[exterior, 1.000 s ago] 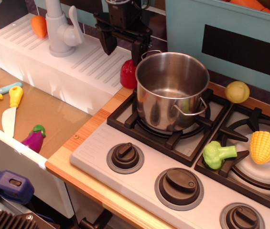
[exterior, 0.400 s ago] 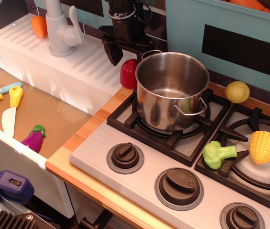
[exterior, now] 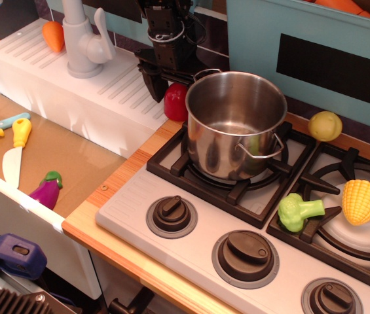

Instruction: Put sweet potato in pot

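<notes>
The sweet potato (exterior: 175, 103) is a small glossy red toy standing on the counter, right against the left back side of the pot. The pot (exterior: 235, 124) is a shiny steel pot with loop handles and no lid; it stands on the left burner grate (exterior: 171, 154). My gripper (exterior: 169, 84) is black and hangs just above the sweet potato's top, close to the pot's back-left rim. Its jaws stand apart, with the left finger (exterior: 150, 84) beside the potato's upper left. The right finger is mostly hidden behind the potato and the pot rim.
A white ribbed drainboard (exterior: 73, 78) with a grey faucet (exterior: 83, 39) and a small orange toy (exterior: 53, 34) lies to the left. A yellow-green round toy (exterior: 325, 125), broccoli (exterior: 296, 210) and corn (exterior: 364, 200) sit to the right. Toy knives (exterior: 13, 147) and an eggplant (exterior: 47, 188) lie in the sink.
The gripper has moved slightly down and right, still just over the sweet potato. The potato and pot have not moved.
</notes>
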You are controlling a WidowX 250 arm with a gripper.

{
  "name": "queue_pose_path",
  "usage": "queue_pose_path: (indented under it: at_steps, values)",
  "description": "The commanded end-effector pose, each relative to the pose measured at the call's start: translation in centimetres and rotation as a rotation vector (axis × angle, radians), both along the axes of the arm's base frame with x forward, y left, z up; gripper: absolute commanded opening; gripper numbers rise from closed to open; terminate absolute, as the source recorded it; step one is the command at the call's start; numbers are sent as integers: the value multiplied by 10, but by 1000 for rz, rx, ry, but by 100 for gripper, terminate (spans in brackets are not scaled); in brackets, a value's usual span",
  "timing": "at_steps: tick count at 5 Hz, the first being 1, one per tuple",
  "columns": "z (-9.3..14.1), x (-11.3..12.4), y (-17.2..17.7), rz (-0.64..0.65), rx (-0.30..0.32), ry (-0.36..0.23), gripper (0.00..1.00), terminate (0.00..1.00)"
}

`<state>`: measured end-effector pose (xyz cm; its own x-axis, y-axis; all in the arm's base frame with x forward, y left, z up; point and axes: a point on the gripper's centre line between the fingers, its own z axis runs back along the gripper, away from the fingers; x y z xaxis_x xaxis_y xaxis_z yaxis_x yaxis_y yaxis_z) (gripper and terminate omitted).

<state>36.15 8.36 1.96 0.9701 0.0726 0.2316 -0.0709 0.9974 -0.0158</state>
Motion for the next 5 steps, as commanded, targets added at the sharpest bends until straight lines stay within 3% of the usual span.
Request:
queue_pose_path:
  at_steps: [1, 3, 5]
  values:
    - [14, 6, 3, -15, 19, -28, 0, 0]
    - [44, -4, 19, -6, 117, 32, 0, 0]
    - [90, -17, 36, 28, 212, 93, 0, 0]
